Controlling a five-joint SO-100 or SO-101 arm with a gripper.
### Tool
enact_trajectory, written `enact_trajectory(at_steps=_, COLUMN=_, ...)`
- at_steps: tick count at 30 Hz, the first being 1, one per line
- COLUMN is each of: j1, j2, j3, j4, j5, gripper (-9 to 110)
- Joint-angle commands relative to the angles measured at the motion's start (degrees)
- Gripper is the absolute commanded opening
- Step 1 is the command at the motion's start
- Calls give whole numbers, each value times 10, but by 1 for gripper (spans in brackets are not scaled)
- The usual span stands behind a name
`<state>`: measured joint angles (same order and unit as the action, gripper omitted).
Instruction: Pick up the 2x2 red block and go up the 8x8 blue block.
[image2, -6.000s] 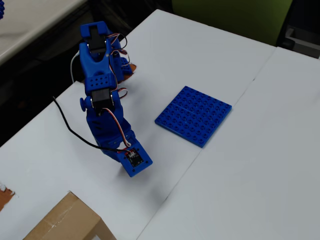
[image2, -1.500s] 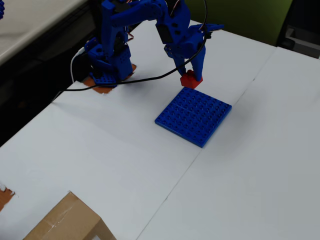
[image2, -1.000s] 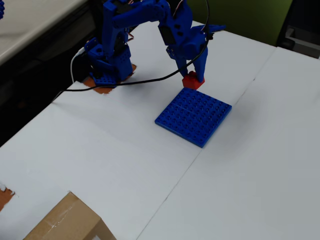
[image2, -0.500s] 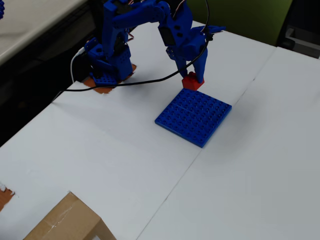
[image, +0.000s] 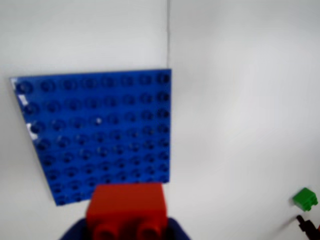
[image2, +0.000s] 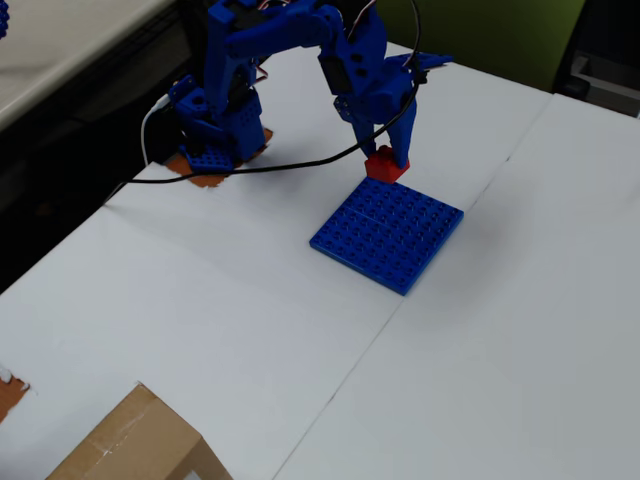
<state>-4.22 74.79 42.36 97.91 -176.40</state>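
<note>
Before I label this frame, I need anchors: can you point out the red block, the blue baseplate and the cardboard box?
2x2 red block (image2: 384, 164), overhead view, its top face.
8x8 blue baseplate (image2: 390, 231), overhead view, studded centre.
Cardboard box (image2: 135, 445), overhead view, its top.

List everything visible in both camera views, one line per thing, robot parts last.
Red block: one, red, held just past the far corner of the blue baseplate.
Blue baseplate: one, blue, flat on the white table.
Table: one, white, with seams.
Green piece: one, green, right edge of the wrist view.
Cardboard box: one, brown, bottom left of the overhead view.
Cable: one, black, trailing from the arm.
Arm: one, blue.
End effector: one, blue, shut on the red block.
</note>
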Motion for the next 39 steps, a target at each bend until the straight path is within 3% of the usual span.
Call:
enact_trajectory(at_steps=1, j1=4, j2=5, j3=-25, j4=-4, j5=-111, gripper=2)
enact_trajectory(at_steps=39, j1=4, j2=6, j3=-25, j4=4, j5=-94, gripper=3)
